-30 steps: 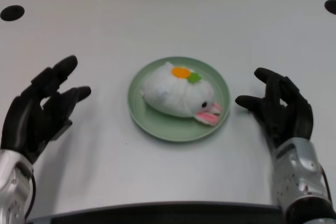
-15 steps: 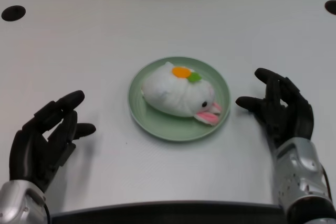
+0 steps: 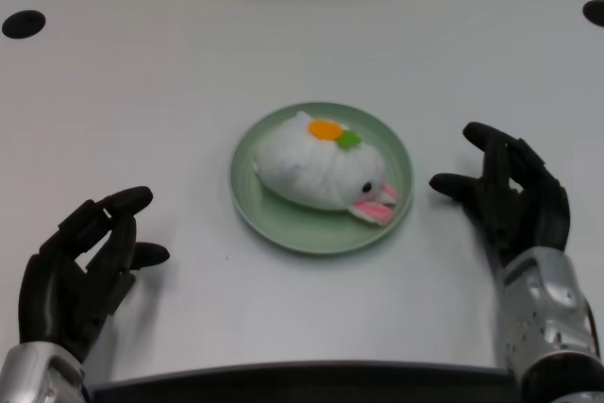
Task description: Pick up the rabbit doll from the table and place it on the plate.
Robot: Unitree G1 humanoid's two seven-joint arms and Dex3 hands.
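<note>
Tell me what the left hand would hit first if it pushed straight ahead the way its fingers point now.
The left hand points right and slightly up across bare table. That line seems to run into the green plate holding the rabbit doll, so the hand would hit that first, though depth is uncertain.

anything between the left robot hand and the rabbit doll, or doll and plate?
Nothing visible. Only bare table lies between the left robot hand, which holds nothing, and the rabbit doll. The doll already lies on the green plate.
</note>
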